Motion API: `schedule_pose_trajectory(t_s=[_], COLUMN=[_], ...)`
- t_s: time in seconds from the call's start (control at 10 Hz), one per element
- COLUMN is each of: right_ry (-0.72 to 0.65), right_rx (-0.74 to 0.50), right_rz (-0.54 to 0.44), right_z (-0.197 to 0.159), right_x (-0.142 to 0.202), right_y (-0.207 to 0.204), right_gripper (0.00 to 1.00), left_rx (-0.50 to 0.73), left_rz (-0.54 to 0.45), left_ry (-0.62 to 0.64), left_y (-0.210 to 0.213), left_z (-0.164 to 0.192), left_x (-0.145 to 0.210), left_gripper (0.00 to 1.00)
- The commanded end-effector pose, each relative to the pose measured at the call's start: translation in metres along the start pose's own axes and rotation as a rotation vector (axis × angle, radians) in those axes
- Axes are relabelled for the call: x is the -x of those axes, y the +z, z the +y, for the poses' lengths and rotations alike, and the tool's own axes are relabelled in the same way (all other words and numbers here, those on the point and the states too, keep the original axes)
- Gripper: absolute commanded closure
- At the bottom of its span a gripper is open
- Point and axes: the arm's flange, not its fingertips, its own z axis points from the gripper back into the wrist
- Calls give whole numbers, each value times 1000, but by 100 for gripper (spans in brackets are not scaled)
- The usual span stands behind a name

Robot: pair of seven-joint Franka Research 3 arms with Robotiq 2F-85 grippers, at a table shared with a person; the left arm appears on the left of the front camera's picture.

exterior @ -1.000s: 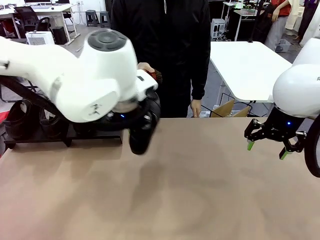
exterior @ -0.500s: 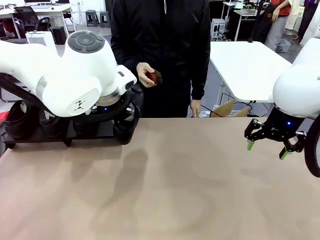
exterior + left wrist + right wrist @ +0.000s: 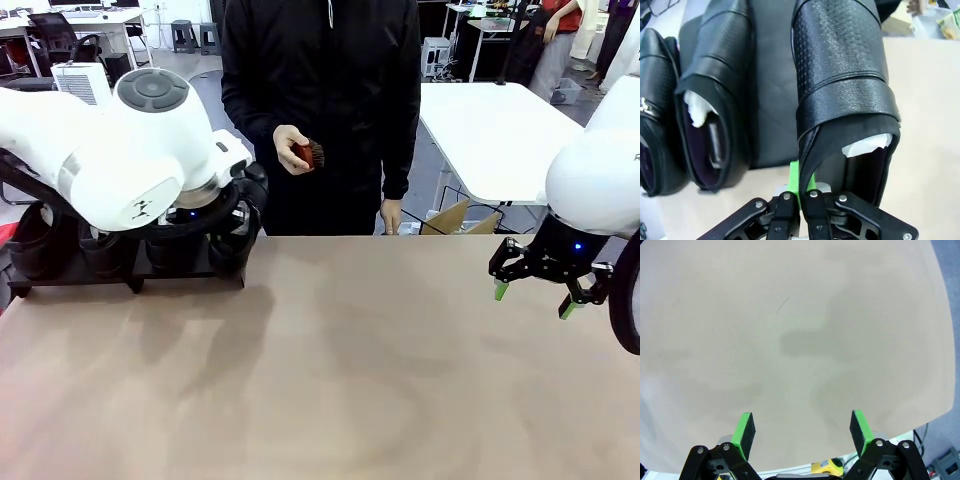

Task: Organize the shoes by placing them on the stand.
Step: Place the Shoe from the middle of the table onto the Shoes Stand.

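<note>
On stand (image 3: pixel 771 100): three shoes (image 3: pixel 842 85).

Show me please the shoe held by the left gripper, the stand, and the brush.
held shoe (image 3: pixel 840 65): left wrist view, on its textured upper.
stand (image 3: pixel 771 100): left wrist view, bare panel between two shoes.
brush (image 3: pixel 311 154): front view, bristle end in the person's hand.

Glossy black shoes (image 3: pixel 840 75) with white stuffing, black stand (image 3: pixel 771 90), beige table (image 3: pixel 400 380).
</note>
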Motion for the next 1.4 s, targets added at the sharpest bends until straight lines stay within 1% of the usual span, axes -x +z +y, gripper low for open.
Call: schedule_pose_trajectory(t_s=[0.0,0.2,0.3,0.6,1.1,1.2,1.3], right_ry=[18,18,18,18,18,18,18], right_rx=[-10,-10,-10,-10,-10,-10,-10], right_rz=[1,1,1,1,1,1,1], right_z=[-1,-1,-1,-1,-1,-1,-1], right_x=[-2,-2,-2,-2,-2,-2,-2], right_y=[2,2,2,2,2,2,2], right_gripper=[0,0,0,0,0,0,0], left_rx=[-5,-16,-23,-79,-106,-134,-166], left_rz=[-66,-92,-86,-72,-50,-48,-61], left_ry=[29,76,119,173,152,151,156], left_y=[-12,-21,-27,-36,-43,-44,-43], left_z=[-3,1,1,3,7,7,8], left_x=[-13,-22,-25,-28,-30,-31,-31], left_gripper=[100,100,100,100,100,100,94])
